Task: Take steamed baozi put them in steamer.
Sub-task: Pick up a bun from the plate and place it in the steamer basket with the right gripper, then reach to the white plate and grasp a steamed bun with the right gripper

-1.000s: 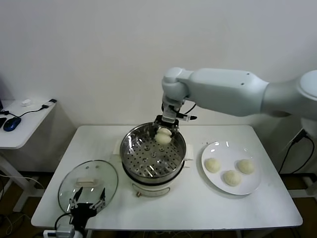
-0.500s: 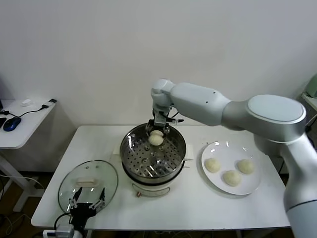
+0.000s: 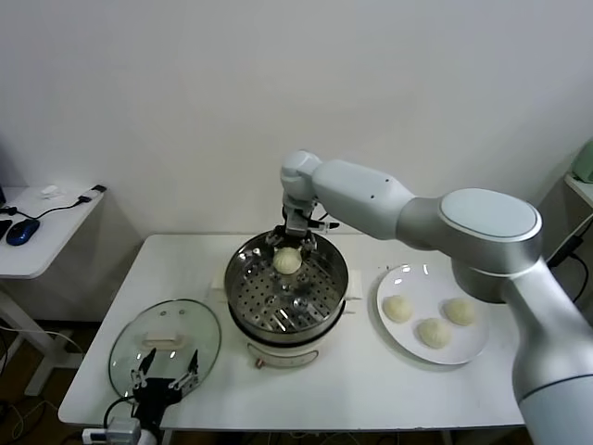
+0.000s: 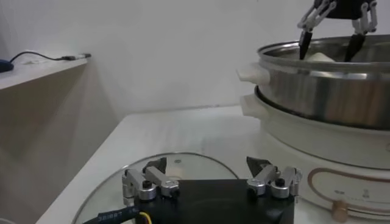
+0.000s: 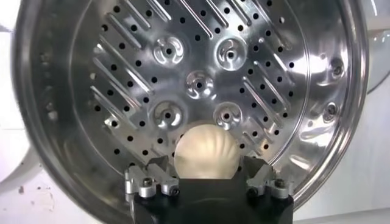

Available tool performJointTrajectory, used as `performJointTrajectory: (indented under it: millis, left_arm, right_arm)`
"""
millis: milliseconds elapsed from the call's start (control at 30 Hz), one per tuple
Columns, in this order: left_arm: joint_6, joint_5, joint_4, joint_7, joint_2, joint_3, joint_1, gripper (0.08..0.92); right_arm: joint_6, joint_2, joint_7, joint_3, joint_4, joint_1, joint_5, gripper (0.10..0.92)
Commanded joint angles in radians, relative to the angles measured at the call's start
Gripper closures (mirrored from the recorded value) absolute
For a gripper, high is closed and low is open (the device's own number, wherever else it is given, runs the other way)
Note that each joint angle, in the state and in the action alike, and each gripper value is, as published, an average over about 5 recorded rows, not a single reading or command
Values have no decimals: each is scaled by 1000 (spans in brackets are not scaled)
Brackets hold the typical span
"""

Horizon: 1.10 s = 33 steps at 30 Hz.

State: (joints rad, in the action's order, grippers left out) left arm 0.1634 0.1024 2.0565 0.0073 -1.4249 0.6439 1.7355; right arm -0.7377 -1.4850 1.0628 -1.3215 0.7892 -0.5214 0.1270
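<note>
Stainless steel fills my right wrist view: the steamer [image 3: 287,289] stands at the middle of the white surface [image 3: 371,371], and my right pincer [image 3: 288,245] hangs over its far rim. A second ago this pincer was pinching one steamed baozi [image 3: 287,261] above the pot; now its fingers are spread, one on each side of the bun, and the bun sits on the perforated tray [image 5: 201,79] near the far wall. My right arm has also swung in toward the pot's centre line since then.

Three more steamed baozi [image 3: 433,331] lie on the white plate [image 3: 408,278] to the right of the steamer, unchanged in position.

My left pincer [image 3: 165,382] is parked at the near left edge of the surface, fingers spread, just over the near rim of the glass lid [image 3: 165,341], which lies flat beside the steamer. It has not moved.

Room: a plain white wall behind the surface; a higher white side table [image 3: 42,232] to the left carries a blue mouse [image 3: 20,230] and a cable.
</note>
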Motion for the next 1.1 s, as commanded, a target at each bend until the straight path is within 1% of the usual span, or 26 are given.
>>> performJointTrajectory:
  millis: [33, 100, 167, 233, 300, 367, 467, 600, 733, 900, 1100]
  left_arm:
    - [0, -2, 4, 1, -2, -1, 3, 177]
    - [0, -3, 8, 1, -2, -2, 6, 177]
    - [0, -4, 12, 1, -2, -2, 8, 177]
    - [0, -3, 17, 1, -2, -1, 10, 177]
    - [0, -2, 20, 1, -2, 0, 10, 177]
    - [-1, -1, 22, 1, 0, 1, 10, 177]
    - [-3, 1, 19, -1, 2, 1, 7, 177]
    - [-5, 4, 17, -1, 5, -1, 1, 177]
    - [-4, 4, 16, 0, 3, -2, -6, 177]
    - [-4, 7, 12, 0, 1, 0, -11, 177]
    - [-8, 7, 2, 0, 0, 2, -6, 177]
  right_arm:
    - [39, 104, 50, -67, 127, -168, -253, 203]
    - [104, 156, 56, -131, 182, -237, -389, 202]
    - [220, 222, 55, -241, 257, -333, -571, 202]
    - [368, 307, 48, -340, 337, -419, -715, 203]
    - [494, 397, 35, -412, 403, -483, -778, 203]
    - [596, 487, 18, -464, 458, -524, -784, 203]
    - [706, 599, -8, -552, 539, -564, -783, 202]
    - [831, 715, -59, -657, 655, -570, -794, 203]
    - [933, 798, -143, -691, 734, -487, -828, 203]
    - [1027, 827, -236, -605, 714, -322, -814, 203]
    - [1074, 780, -275, -435, 573, -94, -737, 203]
